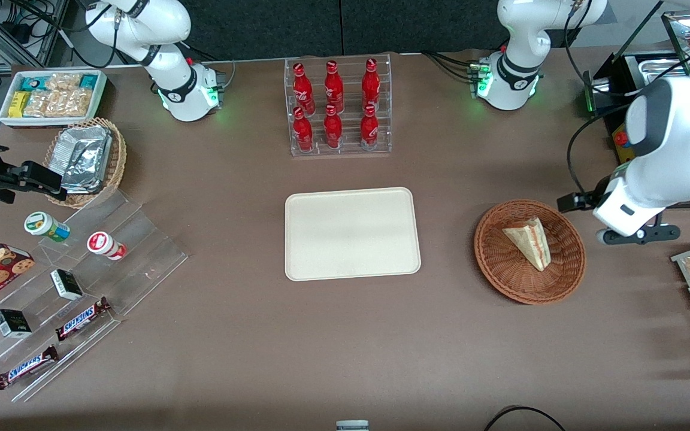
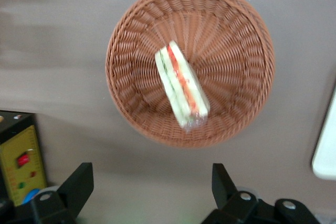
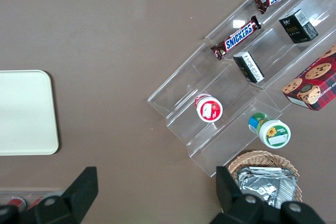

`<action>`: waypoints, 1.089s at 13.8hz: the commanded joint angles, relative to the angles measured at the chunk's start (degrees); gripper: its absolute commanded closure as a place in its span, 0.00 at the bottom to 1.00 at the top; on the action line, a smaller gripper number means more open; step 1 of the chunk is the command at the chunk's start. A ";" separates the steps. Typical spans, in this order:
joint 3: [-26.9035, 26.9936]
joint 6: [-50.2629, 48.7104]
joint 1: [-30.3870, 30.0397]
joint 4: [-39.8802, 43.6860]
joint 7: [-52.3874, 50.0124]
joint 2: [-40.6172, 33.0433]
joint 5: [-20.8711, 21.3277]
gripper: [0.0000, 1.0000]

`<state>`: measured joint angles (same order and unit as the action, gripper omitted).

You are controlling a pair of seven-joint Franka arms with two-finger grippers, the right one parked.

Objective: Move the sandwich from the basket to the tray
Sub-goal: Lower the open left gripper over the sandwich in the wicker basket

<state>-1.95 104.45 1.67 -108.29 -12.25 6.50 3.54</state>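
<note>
I've got the left arm (image 1: pixel 668 149) bent over the working arm's end of the table, wrist pointed down, the gripper (image 2: pixel 152 187) hanging above the bare tabletop just beside the basket (image 1: pixel 566 269) — its two black fingers (image 2: pixel 79 184) spread wide, nothing between them. The sandwich (image 1: pixel 530 240) lies in the middle of the basket, a wrapped wedge on its side; my wrist camera shows its red and green layers (image 2: pixel 181 85) facing up. The tray (image 1: pixel 352 233) sits flat at the table's centre, well apart from the basket — nothing on it.
</note>
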 commanded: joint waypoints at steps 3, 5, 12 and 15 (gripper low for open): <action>-0.51 15.67 -0.44 -12.10 -13.13 -2.46 -0.03 0.01; -0.51 21.12 -0.18 -16.22 -17.52 -2.54 -0.03 0.01; -0.86 28.00 0.26 -19.68 -22.38 -0.35 -0.29 0.01; -0.86 30.63 1.58 -19.68 -22.38 1.23 -2.13 0.01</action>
<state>-2.73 133.13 2.19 -127.37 -33.47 7.20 2.28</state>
